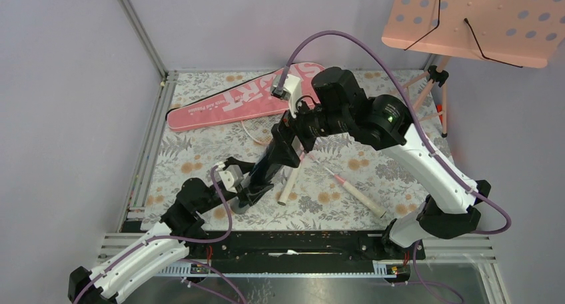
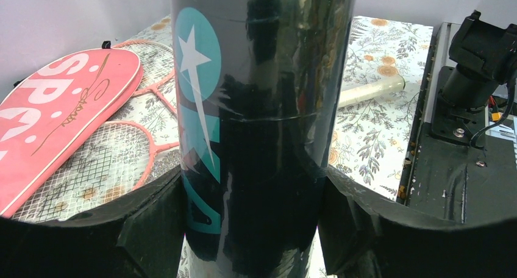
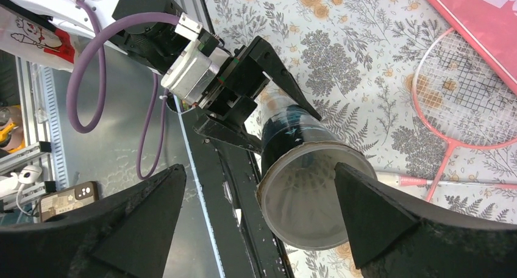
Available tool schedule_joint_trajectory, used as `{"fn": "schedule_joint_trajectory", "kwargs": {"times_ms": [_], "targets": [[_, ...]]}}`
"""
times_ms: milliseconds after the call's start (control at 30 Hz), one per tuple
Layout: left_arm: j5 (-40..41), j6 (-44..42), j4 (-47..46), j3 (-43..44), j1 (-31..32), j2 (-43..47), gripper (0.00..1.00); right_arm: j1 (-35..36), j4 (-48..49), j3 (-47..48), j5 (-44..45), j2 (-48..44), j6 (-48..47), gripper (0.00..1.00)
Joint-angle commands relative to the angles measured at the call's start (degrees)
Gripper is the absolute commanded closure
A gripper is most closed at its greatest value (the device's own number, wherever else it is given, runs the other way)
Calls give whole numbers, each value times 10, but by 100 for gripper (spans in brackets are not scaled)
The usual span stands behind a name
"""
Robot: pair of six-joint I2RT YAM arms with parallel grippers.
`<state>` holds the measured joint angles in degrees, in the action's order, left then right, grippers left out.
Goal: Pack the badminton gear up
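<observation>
The left hand [image 2: 253, 229] is clamped on a glossy black tube with a turquoise star print [image 2: 262, 107], near its lower end, with one dark finger on each side. The tube is held tilted above the near part of the table, and its open mouth [image 3: 314, 192] is turned up toward the right hand [image 3: 259, 174]. That hand hangs just over the mouth with its fingers [image 3: 366, 217] wide apart and nothing between them. Something pale and ribbed shows inside the tube, but I cannot tell what it is.

The step in hand looks like filling the tube. To do it well, the left hand should hold the tube firm at this angle. The right hand should lift straight away, so that no finger catches the rim. Anything more should go in along the axis of the tube.

The left arm reaches forward, low from its base. The right arm arches over the middle of the table, with its wrist turned down and back.

Farther out, two thin pink-framed rackets [image 2: 103, 168] lie flat on the flower-patterned table [image 1: 193, 151]. Their heads are just beside the long pink "SPORT" bag [image 1: 233, 97] at the far side.
</observation>
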<state>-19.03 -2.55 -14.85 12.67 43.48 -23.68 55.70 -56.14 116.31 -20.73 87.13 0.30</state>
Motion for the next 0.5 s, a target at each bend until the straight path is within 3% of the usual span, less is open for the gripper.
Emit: {"fn": "schedule_joint_trajectory", "kwargs": {"times_ms": [0,467], "targets": [[-2,-4,-72,11,0,11,79,1,6,-20,-47,11,22,0],[5,-4,-72,10,0,19,79,18,19,-64,-55,16,40,0]]}}
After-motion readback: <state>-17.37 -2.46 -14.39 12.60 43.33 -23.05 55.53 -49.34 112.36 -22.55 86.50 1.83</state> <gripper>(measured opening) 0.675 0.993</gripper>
